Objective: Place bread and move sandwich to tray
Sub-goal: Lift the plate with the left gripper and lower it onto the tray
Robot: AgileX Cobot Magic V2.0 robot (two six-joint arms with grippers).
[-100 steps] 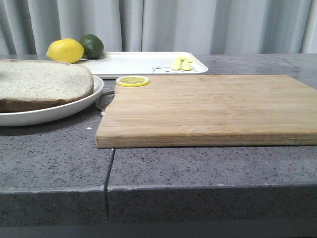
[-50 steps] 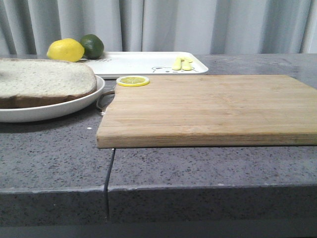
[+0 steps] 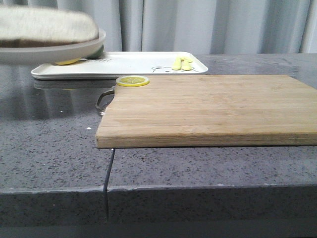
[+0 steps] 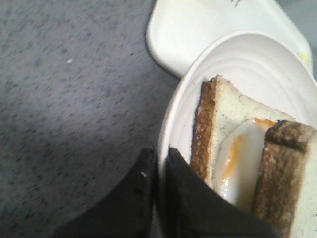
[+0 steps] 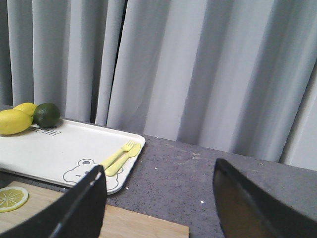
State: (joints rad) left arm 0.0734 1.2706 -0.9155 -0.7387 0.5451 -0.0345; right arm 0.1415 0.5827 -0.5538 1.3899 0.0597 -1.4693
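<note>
A rectangular pale wooden cutting board (image 3: 208,109) lies flat on the speckled grey stone bench (image 3: 54,148), with a metal loop handle at its left end. A thin round lemon slice (image 3: 132,81) sits on the board's far left corner. Further back lie a whole yellow lemon (image 5: 13,121) and a dark green lime (image 5: 46,114), touching, plus a pale yellow plastic fork and knife (image 5: 119,157). Grey pleated curtains (image 3: 198,25) hang behind.

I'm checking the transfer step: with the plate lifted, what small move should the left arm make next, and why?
Probably carry the plate over the tray, then lower it. The left gripper pinches its rim, and the sandwich hangs above the bench, in front and to the left of the tray.
</note>
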